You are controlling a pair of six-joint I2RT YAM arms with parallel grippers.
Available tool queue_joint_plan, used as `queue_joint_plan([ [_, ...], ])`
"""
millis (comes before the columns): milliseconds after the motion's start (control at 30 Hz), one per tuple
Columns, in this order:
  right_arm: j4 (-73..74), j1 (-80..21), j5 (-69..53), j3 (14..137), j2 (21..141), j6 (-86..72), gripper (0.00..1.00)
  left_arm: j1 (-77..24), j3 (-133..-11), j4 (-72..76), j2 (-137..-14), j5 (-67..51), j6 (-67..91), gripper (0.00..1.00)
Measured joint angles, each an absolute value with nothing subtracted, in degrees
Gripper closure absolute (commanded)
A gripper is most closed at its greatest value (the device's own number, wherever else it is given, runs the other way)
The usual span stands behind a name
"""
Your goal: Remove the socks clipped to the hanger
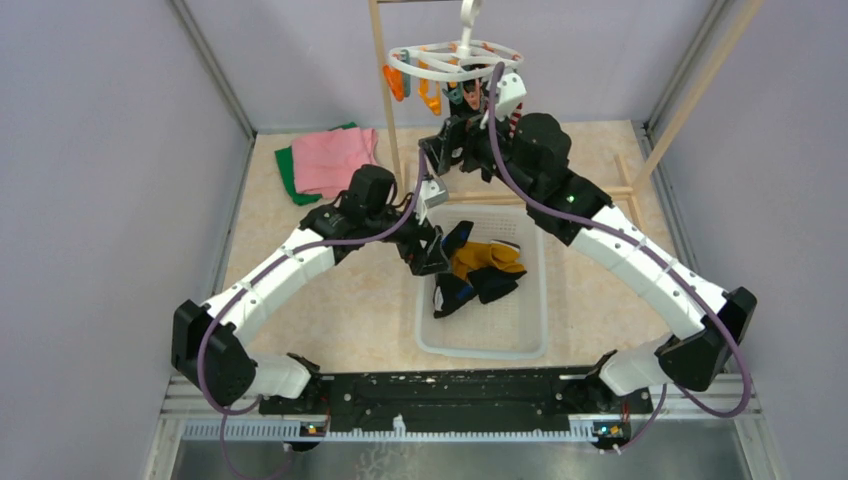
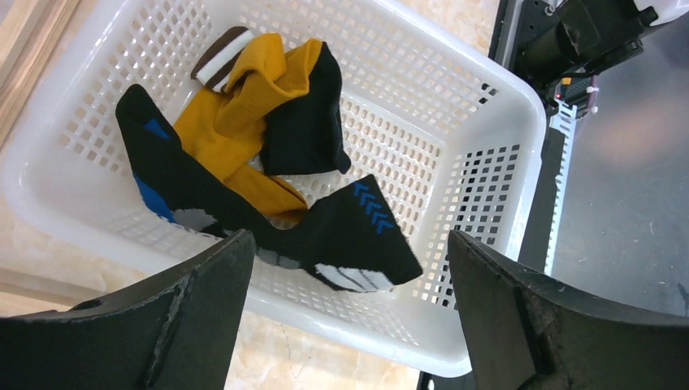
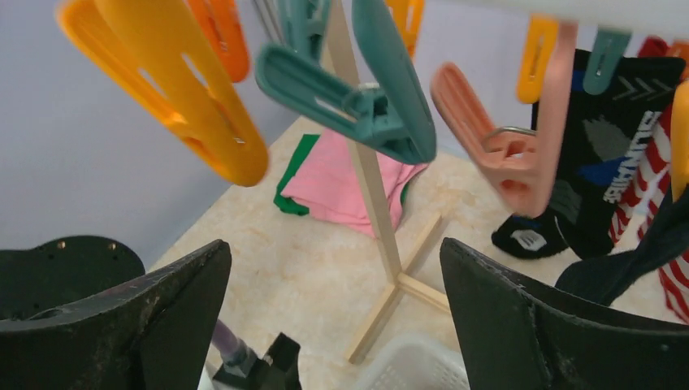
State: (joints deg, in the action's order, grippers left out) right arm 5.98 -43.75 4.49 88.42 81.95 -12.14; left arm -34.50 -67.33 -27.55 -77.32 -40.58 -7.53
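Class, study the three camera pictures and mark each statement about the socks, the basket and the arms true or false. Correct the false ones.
1. The white basket holds yellow and black socks. True.
2. The left end effector grips a sock. False: the left end effector is open and holds nothing, above the basket.
3. A black sock and a red-and-white striped sock hang at the hanger. True.
4. The pink cloth lies in the basket. False: the pink cloth lies on the table, outside the basket.
5. The right end effector is open near the pegs. True.
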Motion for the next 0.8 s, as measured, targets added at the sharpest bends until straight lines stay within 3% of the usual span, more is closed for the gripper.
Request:
queue_joint_plan([
  [400, 5.72, -43.03, 7.79, 69.41, 64.29, -14.72, 0.01, -32.38, -74.32, -30.92, -77.17, -36.56, -7.25, 0.07],
  [567, 5.1, -34.48, 8.54, 59.88, 57.32, -14.61, 0.01, -31.07, -78.15, -31.14, -77.23, -37.41, -5.32, 0.07],
  [800, -3.97, -26.11, 4.82, 56.69, 66.83, -9.69, 0.01, -29.43, -79.85, -31.73, -77.41, -39.77, -2.63, 0.07],
])
